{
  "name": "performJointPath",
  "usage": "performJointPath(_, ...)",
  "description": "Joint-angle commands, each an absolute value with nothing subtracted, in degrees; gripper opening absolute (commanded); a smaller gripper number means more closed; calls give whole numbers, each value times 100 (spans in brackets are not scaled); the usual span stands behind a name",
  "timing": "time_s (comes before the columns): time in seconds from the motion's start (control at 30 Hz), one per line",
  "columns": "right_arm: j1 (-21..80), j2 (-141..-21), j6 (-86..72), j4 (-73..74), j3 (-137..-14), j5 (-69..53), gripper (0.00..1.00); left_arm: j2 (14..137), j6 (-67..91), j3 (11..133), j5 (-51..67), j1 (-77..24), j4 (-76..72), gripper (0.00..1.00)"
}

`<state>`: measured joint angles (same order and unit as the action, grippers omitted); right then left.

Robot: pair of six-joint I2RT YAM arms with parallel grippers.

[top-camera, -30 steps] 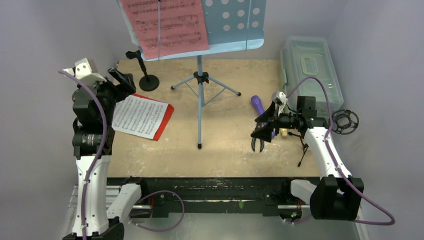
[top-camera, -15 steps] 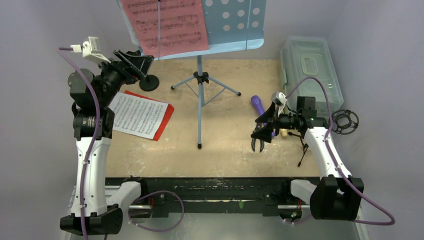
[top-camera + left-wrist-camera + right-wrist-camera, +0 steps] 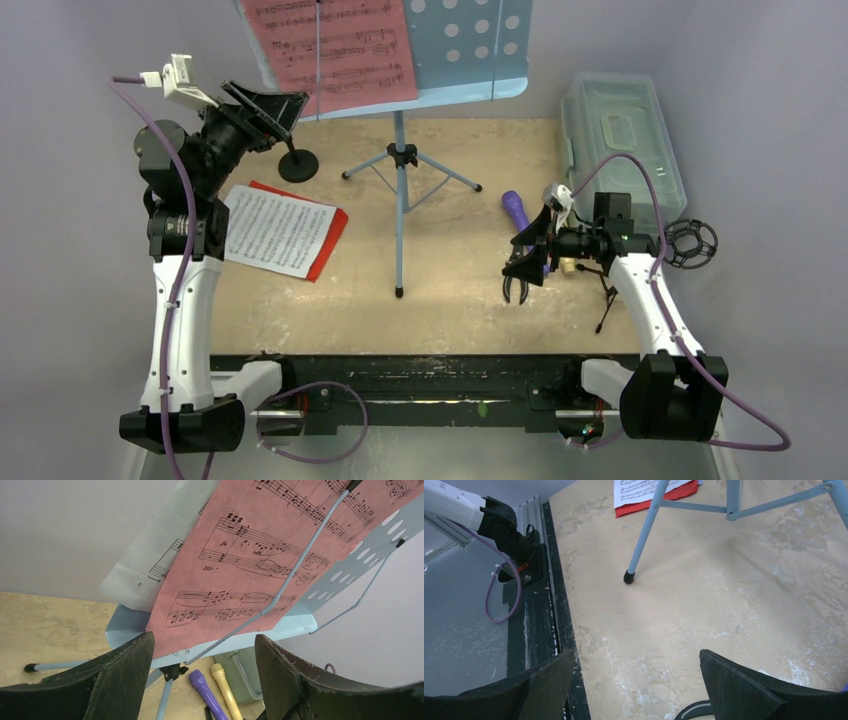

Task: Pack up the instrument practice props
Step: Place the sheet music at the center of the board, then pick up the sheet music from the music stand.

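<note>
From above, the left end effector (image 3: 283, 104) is lifted high, near the bottom left corner of the blue music stand (image 3: 470, 50). Its fingers are spread and hold nothing. I think it is up there to get the pink page (image 3: 335, 50), which leans on the stand so a player could read it. The stand has three thin legs on the desk (image 3: 450, 280). A white page (image 3: 272, 232) lies flat on a red page (image 3: 330, 236), left of the stand's legs. A black pole with a round base (image 3: 297, 160) stands behind them. On the right, the purple microphone (image 3: 515, 208) lies on the desk near the grey-green box (image 3: 620, 130). The right end effector (image 3: 516, 287) hangs over the pliers and the purple microphone, spread, with nothing in it. The black mic tripod (image 3: 605, 292) lies just beside that arm.

The left wrist camera looks up at the stand. The two dark fingers (image 3: 120, 680) are wide apart. The stand's lower lip and the bottom edge of the pink page show between them. A thin wire arm (image 3: 300, 565) lies across the page to keep it from sliding. Another white sheet (image 3: 145, 570) peeks out behind it. Far below lie the purple microphone and the cream microphone (image 3: 224, 687), side by side.

The right wrist camera sees its own fingers (image 3: 744, 685) spread, with desk and part of a black pliers handle between them. One stand foot (image 3: 628, 576) is well ahead. This arm seems to be waiting.
</note>
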<state>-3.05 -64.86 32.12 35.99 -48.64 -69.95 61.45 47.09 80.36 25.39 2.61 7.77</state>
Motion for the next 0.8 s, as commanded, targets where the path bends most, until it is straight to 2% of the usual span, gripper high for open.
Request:
performJointPath(0.0,-295,-6425,3357,3656,-5116,-7022,99,6226,4602,8358,2574,272,592,72)
performJointPath(0.33,-295,-6424,3381,3669,-5120,-7014,99,6316,3979,8524,2106,257,1030,70)
performJointPath(0.77,-297,-6434,3393,3674,-5106,-6987,99,6433,4296,8295,2531,220,557,61)
